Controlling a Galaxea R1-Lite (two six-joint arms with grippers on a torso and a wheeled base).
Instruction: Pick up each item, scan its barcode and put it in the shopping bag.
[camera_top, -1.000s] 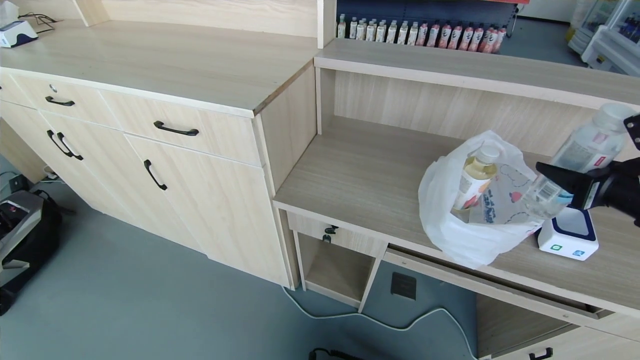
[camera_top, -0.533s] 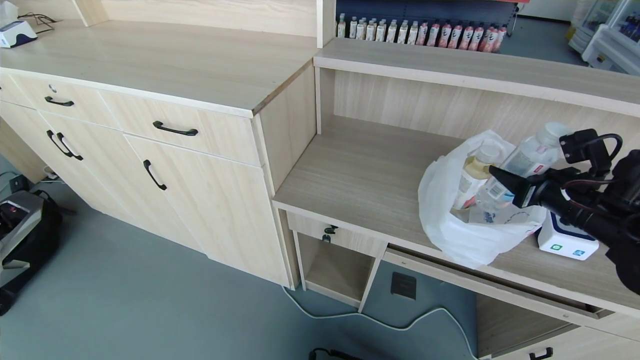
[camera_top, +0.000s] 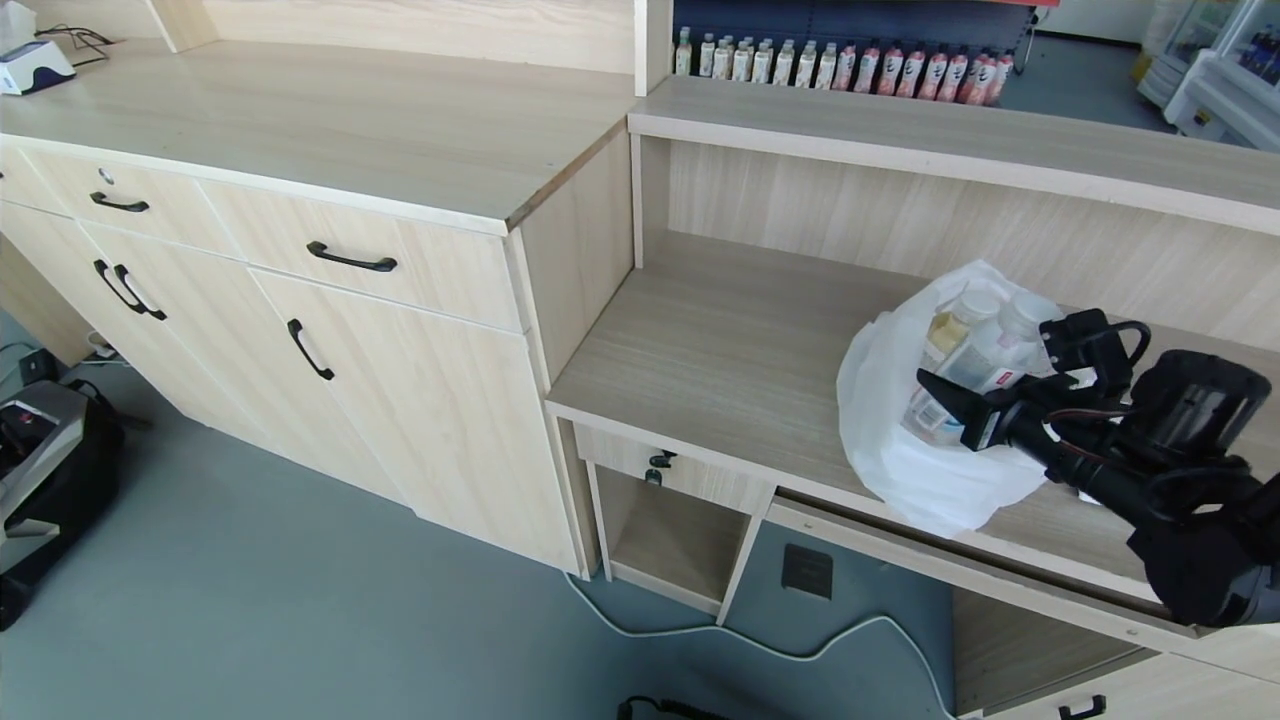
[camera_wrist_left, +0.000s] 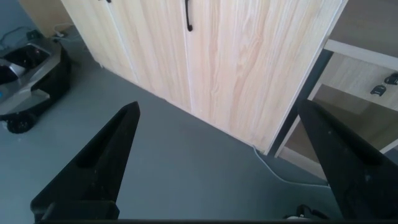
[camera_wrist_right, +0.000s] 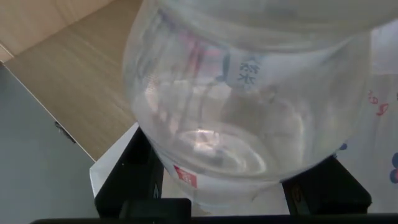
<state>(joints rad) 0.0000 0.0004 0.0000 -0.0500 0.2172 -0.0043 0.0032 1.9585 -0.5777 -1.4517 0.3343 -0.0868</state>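
A white plastic shopping bag (camera_top: 900, 460) sits open on the low wooden counter (camera_top: 720, 350). Inside it stands a bottle of yellowish drink (camera_top: 948, 322). My right gripper (camera_top: 955, 398) is shut on the lower part of a clear bottle (camera_top: 988, 356) with a white cap, held tilted within the bag's mouth beside the other bottle. In the right wrist view the clear bottle's base (camera_wrist_right: 236, 112) sits between the black fingers (camera_wrist_right: 130, 183). My left gripper (camera_wrist_left: 217, 162) hangs open over the grey floor near the cabinet doors, with nothing in it.
An upper shelf (camera_top: 950, 140) overhangs the counter behind the bag. A row of drink bottles (camera_top: 840, 65) stands far back. Drawers and cabinet doors (camera_top: 350, 300) fill the left. A white cable (camera_top: 750, 640) lies on the floor.
My right gripper has carried the clear bottle left and down, from above the white scanner box into the bag's mouth. The arm now covers the scanner box.
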